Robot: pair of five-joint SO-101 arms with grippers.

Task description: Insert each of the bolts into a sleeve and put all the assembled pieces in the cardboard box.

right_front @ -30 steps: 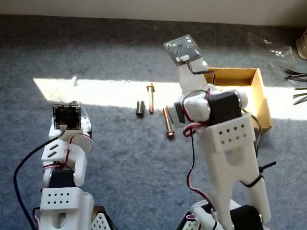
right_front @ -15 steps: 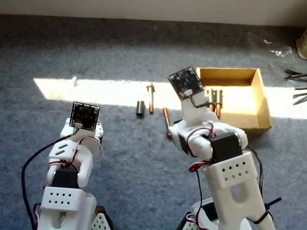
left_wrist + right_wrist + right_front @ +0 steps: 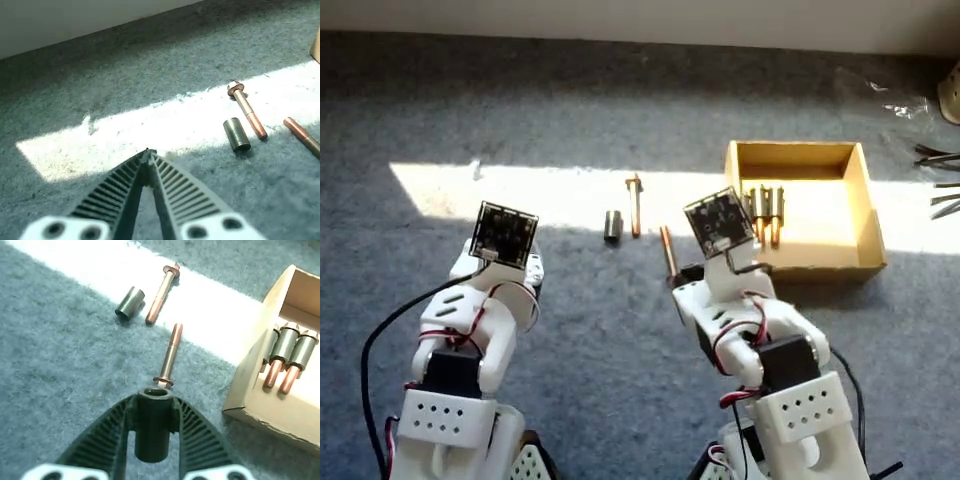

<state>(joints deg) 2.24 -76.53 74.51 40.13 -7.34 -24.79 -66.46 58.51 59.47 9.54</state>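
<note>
Dark sleeve (image 3: 154, 422) gripped between the part-open jaws of the right gripper (image 3: 152, 407), open end forward, low over the carpet (image 3: 570, 380) near mid-surface. Just ahead of it, a copper bolt (image 3: 168, 355) flat on the surface, head end nearest the held sleeve, threaded end toward the far edge. Further on, a second bolt (image 3: 161, 287) and a loose sleeve (image 3: 129, 302) side by side, close but apart, across the near border of a sunlit strip. Toward the right edge of the surface, the cardboard box (image 3: 250, 385), open on top, holding three assembled pieces (image 3: 285, 347) side by side near its left wall, threaded ends toward the arms. Left gripper (image 3: 147, 156) closed tip to tip, holding nothing, above the left half of the surface, well apart from bolts and sleeves.
</note>
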